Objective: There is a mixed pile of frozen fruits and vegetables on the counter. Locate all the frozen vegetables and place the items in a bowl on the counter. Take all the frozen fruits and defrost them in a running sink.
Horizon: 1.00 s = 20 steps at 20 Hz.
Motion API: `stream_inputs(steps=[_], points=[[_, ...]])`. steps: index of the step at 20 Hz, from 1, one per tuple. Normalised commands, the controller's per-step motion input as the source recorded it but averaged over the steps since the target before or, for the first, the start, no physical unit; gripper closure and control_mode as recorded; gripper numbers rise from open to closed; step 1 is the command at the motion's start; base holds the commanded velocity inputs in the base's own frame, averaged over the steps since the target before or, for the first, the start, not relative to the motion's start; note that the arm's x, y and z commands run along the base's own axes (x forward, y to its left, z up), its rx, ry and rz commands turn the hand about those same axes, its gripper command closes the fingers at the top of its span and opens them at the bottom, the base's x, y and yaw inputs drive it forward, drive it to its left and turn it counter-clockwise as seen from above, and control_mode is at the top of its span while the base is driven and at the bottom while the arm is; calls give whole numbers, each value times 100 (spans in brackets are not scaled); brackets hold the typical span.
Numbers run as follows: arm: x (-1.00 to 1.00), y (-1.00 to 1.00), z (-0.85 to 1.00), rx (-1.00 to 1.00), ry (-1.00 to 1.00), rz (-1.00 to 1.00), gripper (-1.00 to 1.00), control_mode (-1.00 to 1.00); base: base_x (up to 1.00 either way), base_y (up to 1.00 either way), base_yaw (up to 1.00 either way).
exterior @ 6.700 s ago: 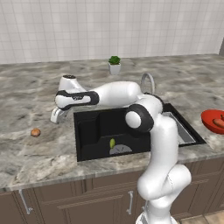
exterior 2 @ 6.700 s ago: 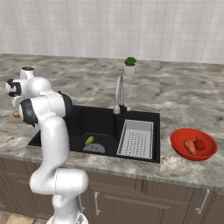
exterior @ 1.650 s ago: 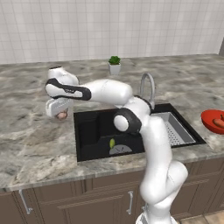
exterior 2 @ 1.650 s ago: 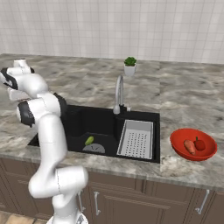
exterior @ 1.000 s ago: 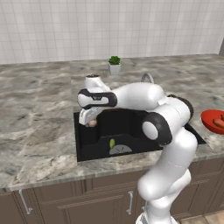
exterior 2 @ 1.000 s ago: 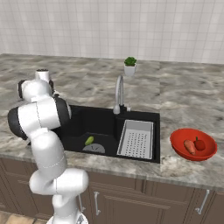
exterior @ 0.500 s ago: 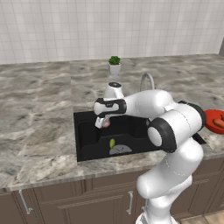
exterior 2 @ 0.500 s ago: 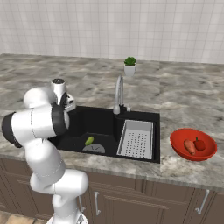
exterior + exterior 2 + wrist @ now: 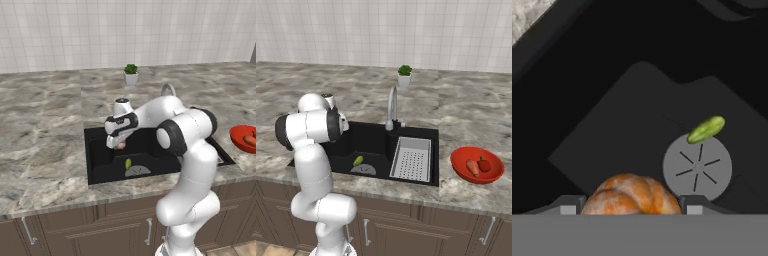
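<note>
Pincer [image 9: 632, 210] clamped half-wide on lumpy round orange fruit [image 9: 631, 196] above matte black sink [image 9: 100, 150]; oblong yellow-green fruit [image 9: 706, 129] beside round drain [image 9: 697, 167]

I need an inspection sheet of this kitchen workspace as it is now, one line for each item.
Surface: grey-brown marble counter around a black sink.
Job's things: orange fruit held above the basin; yellow-green fruit on the sink floor beside the drain; carrot piece and red piece in the red bowl.
Clutter: potted plant at the back.
Grippers: pincer closed on the orange fruit.
Cables: nothing seen.
Surroundings: tiled wall, steel faucet, grey rack.
</note>
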Motion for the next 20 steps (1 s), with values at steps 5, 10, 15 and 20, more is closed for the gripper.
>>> stream_inputs(steps=[5, 10, 15, 20], points=[[22, -17, -55, 1, 7, -12, 100, -100, 0, 0, 0], [19, -4, -57, 1, 1, -8, 100, -100, 0, 0, 0], [24, -8, -52, 0, 11, -8, 100, -100, 0, 0, 0], [20, 0, -36, -4, 4, -4, 100, -100, 0, 0, 0]])
